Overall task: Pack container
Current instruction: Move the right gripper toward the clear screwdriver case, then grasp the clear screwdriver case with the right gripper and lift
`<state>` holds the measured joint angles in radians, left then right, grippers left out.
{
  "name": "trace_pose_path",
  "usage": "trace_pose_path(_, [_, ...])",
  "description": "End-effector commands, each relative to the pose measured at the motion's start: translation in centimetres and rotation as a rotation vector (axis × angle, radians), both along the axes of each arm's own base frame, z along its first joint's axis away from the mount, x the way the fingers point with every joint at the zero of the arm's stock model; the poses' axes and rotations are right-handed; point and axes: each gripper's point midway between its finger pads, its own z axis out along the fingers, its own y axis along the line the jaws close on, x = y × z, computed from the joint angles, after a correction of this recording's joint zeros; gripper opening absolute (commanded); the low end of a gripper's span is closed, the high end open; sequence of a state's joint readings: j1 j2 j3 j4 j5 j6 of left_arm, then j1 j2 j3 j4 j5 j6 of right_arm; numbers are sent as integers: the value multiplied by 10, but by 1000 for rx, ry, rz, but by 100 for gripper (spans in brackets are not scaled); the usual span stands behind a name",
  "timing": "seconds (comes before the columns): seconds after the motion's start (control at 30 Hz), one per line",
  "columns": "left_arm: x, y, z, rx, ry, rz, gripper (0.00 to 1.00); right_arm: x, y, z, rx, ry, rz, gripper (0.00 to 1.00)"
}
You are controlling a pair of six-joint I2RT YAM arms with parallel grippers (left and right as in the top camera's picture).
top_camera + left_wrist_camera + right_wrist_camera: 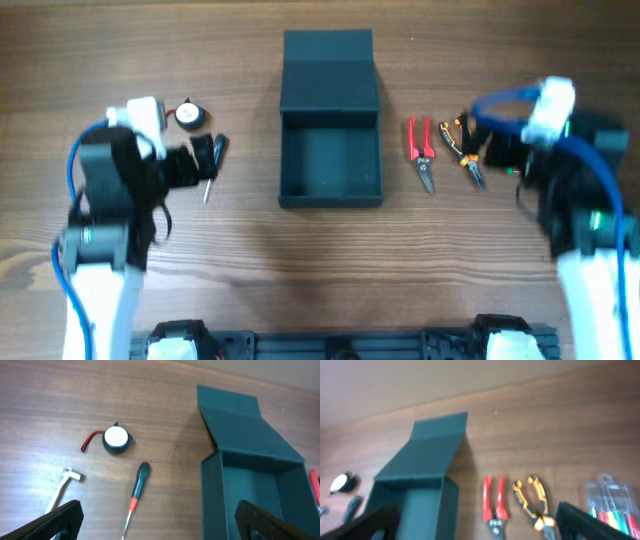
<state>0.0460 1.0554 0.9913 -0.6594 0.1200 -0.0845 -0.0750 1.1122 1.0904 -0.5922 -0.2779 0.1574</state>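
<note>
Well right of left gripper (203,160), container (330,150)

**Two White-and-Black Arms With Blue Cabling**

The left arm (98,290) and the right arm (590,300) are built alike. A white tubular link is seen at the near end of each, and bulky black joint housings are carried farther out. A white left wrist block (143,113) and a white right wrist block (550,103) are mounted at the far ends. A blue left cable (72,160) is looped beside the left arm, and a blue right cable (497,99) is arched over the right. A small green light (597,220) is shown on the right arm. The left gripper (159,507) and the right gripper (479,506) are fitted with black, matte, finely textured fingers (57,520).
</note>
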Motion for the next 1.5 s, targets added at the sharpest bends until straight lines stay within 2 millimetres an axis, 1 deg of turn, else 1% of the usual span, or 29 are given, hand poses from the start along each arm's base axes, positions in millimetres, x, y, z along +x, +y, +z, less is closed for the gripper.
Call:
trace_pose_path(0.0, [34,0,-4,19,56,-22,100,36,18,21,58,5,122,100])
trace_pose_path(0.07, [43,1,-13,18,77,-22,100,51,13,21,56,6,110,100])
trace_pose_path(0.1, [46,1,-20,18,93,-22,100,59,3,19,63,20,64,100])
trace_pose_path(0.13, [47,2,-25,22,109,-17,100,65,-13,12,44,36,11,100])
trace_pose_path(0.2, [48,8,-35,44,140,6,100,69,-54,-4,-9,77,-90,100])
trace_pose_path(0.23, [48,11,-37,55,149,17,100,68,-72,-14,-39,104,-118,100])
trace_pose_path(0.27, [48,12,-38,59,153,20,100,66,-87,-24,-53,132,-134,100])
trace_pose_path(0.3, [48,12,-38,60,153,22,100,64,-98,-33,-57,161,-151,100])
trace_pose_path(0.37, [48,12,-38,60,152,22,100,58,-119,-57,-92,236,-166,100])
trace_pose_path(0.4, [48,12,-38,60,153,22,100,54,-133,-77,-129,303,-189,99])
trace_pose_path(0.43, [48,12,-38,60,152,22,100,51,-141,-90,-158,348,-200,99])
trace_pose_path(0.47, [48,12,-38,60,152,22,100,48,-149,-112,-205,420,-192,99])
trace_pose_path(0.53, [48,12,-38,60,152,22,100,46,-152,-136,-242,486,-148,99])
trace_pose_path(0.63, [48,12,-38,60,152,22,100,46,-151,-166,-279,552,-60,99])
trace_pose_path(0.67, [48,12,-38,60,152,22,100,45,-152,-176,-290,577,-38,96])
trace_pose_path(0.73, [48,12,-38,60,153,22,100,42,-159,-193,-310,627,-50,94])
trace_pose_path(0.8, [48,12,-38,60,152,22,100,42,-164,-206,-328,657,-60,95])
trace_pose_path(0.83, [48,12,-38,60,153,22,100,40,-172,-213,-357,683,-86,95])
trace_pose_path(0.87, [48,12,-38,60,152,22,100,32,-187,-226,-417,752,-147,95])
trace_pose_path(0.9, [48,12,-38,60,152,22,100,29,-191,-231,-428,776,-167,96])
trace_pose_path(0.93, [48,12,-38,60,152,22,100,28,-190,-237,-411,791,-175,97])
trace_pose_path(1.03, [48,12,-38,60,152,22,100,31,-174,-251,-329,788,-117,97])
trace_pose_path(1.1, [48,12,-38,60,152,22,100,29,-171,-260,-311,812,-125,97])
trace_pose_path(1.17, [48,12,-38,60,153,22,100,28,-169,-265,-287,827,-146,97])
trace_pose_path(1.27, [48,12,-38,60,152,22,100,27,-167,-270,-266,836,-159,97])
trace_pose_path(1.33, [48,12,-38,60,152,22,100,30,-167,-271,-262,822,-159,97])
trace_pose_path(1.4, [48,12,-38,60,152,22,100,40,-160,-269,-219,780,-137,93])
trace_pose_path(1.47, [48,12,-38,60,152,22,100,42,-158,-269,-203,769,-137,88])
